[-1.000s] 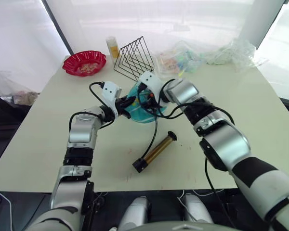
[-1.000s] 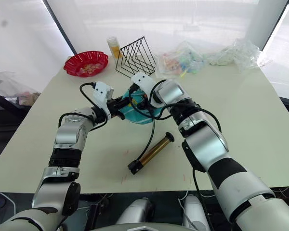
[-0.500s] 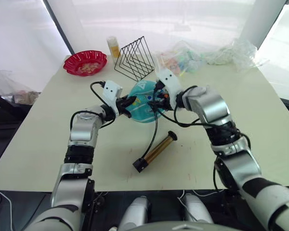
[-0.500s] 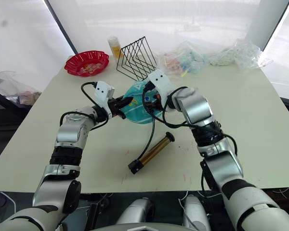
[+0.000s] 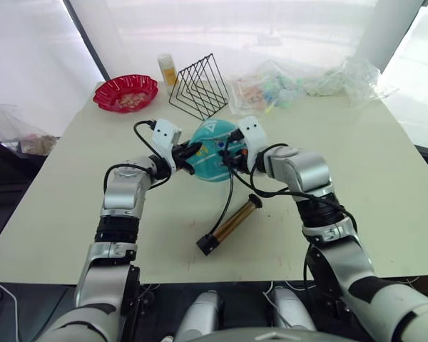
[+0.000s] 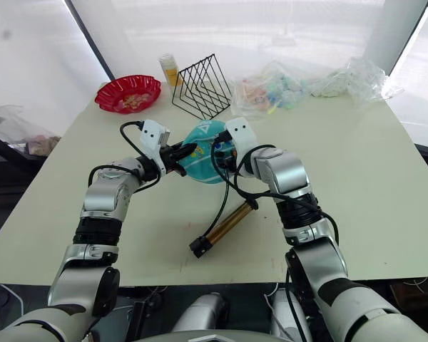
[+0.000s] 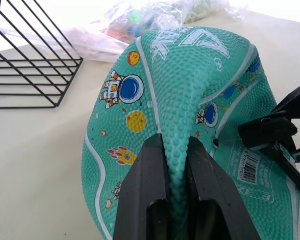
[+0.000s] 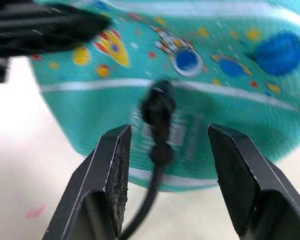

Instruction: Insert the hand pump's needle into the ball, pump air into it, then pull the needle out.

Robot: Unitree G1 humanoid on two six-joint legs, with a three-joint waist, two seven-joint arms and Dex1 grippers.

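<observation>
The teal ball (image 5: 212, 158), flattish, with cartoon prints, is held up in the air above mid-table. My left gripper (image 5: 190, 152) is shut on a fold of the ball (image 7: 180, 90), whose rubber is pinched between its fingers (image 7: 142, 190). My right gripper (image 5: 232, 153) is at the ball's right side, open. The needle's black fitting (image 8: 157, 107) rests against the ball between the spread fingers (image 8: 110, 190), touching neither; the pin itself is hidden. The thin black hose (image 5: 228, 196) runs down to the brass hand pump (image 5: 233, 221), which lies on the table nearer to me.
At the back of the table are a red bowl (image 5: 125, 92), a yellow bottle (image 5: 166, 69), a black wire rack (image 5: 198, 87) and crumpled plastic bags (image 5: 307, 82). Bare tabletop (image 5: 385, 185) lies to the right.
My right arm has swung round, elbow dropping toward me, and its gripper has shifted from over the ball to the ball's right side. Left gripper, ball and pump have stayed put.
</observation>
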